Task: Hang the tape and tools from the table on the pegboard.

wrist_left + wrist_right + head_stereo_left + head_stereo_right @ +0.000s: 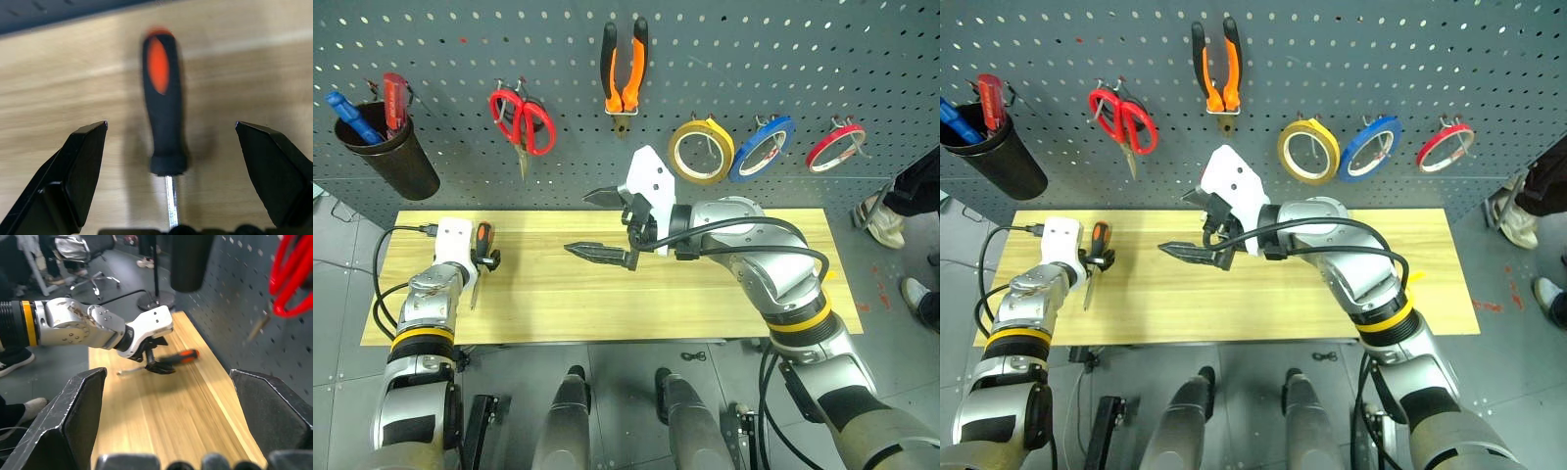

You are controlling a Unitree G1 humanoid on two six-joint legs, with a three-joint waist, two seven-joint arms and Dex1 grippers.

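Observation:
A slim screwdriver (481,239) with a black-and-orange handle lies at the left end of the table (705,294). My left gripper (487,258) is low over it and open. In the left wrist view the handle (164,103) lies between the two fingers (83,161), touching neither. My right gripper (579,222) hangs open and empty above the middle of the table, pointing left. On the pegboard (822,59) hang the red-handled scissors (522,119), the orange-and-black pliers (625,69) and the thin red tape (835,145).
A yellow roll (701,150) and a blue roll (762,147) hang beside the red tape. A black cup (391,152) at the pegboard's left holds blue and red screwdrivers. A person's legs and shoes (901,206) stand past the table's right end.

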